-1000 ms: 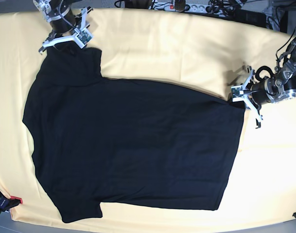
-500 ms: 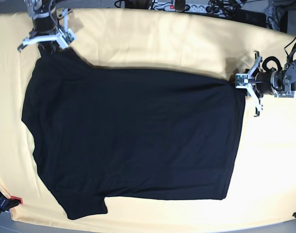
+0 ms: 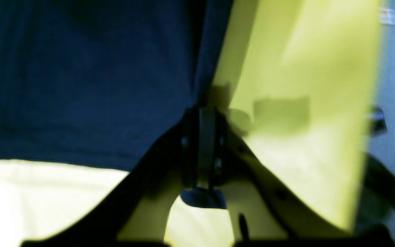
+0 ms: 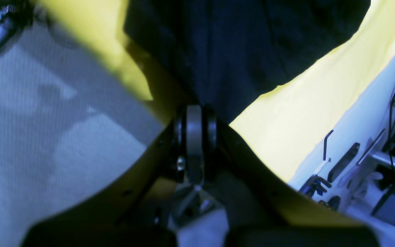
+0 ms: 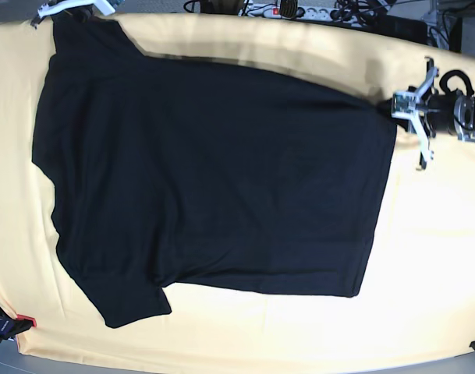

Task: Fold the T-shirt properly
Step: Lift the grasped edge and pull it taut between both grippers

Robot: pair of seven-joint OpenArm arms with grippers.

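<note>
Base view shows us both claws, left claw [image 5: 412, 109] and right claw [image 5: 69, 8], clamped shut on the T-shirt [image 5: 214, 179], now dragged farther back across the bench [image 5: 432, 273], spreading it flat for folding.

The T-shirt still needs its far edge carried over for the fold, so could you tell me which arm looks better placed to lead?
Probably neither alone. The left gripper pinches the T-shirt at its hem corner, and the right gripper is shut on the sleeve end. They should carry that edge together.
</note>
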